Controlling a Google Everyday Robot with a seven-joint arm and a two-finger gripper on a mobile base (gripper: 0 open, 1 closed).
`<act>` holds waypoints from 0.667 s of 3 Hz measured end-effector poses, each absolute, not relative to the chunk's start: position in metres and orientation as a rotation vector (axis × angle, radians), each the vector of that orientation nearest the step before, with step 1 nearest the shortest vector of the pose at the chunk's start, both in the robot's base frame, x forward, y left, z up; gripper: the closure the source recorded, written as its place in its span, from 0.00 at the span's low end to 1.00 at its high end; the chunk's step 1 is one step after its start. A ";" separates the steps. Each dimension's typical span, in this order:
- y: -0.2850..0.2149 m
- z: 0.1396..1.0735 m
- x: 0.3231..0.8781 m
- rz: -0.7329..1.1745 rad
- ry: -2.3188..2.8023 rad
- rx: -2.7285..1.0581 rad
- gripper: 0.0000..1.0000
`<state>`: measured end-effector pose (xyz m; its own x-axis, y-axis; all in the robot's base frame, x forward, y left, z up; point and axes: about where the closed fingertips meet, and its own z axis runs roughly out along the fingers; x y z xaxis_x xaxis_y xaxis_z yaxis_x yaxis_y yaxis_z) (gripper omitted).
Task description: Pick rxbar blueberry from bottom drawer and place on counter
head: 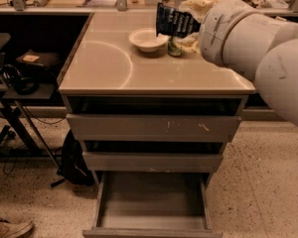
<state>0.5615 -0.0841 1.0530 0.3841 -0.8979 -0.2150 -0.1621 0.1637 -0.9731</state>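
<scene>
Dark navy rxbar blueberry (173, 22) is gripped at its right end by the gripper (191, 24), held above the far counter (109, 66), beside the white bowl (148, 38).

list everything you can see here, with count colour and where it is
dark navy flat snack-bar wrapper: one, navy-black with pale print, held in the air over the back of the counter
glossy beige counter top: one, beige, on the drawer cabinet
small round white bowl: one, white, back of the counter
green patterned can: one, green, right of the bowl, mostly hidden behind the wrapper
grey-brown bottom drawer: one, lowest, pulled open
upper grey-brown drawers: two, above the bottom one
black bag: one, floor left of the cabinet
black headphones: one, low shelf at far left
white robot arm: one, entering from the right
tool: one, yellowish fingers, shut on the wrapper above the counter
</scene>
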 end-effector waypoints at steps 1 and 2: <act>-0.084 1.061 0.566 -0.749 1.040 -1.345 1.00; -0.124 1.048 0.609 -0.787 1.054 -1.407 1.00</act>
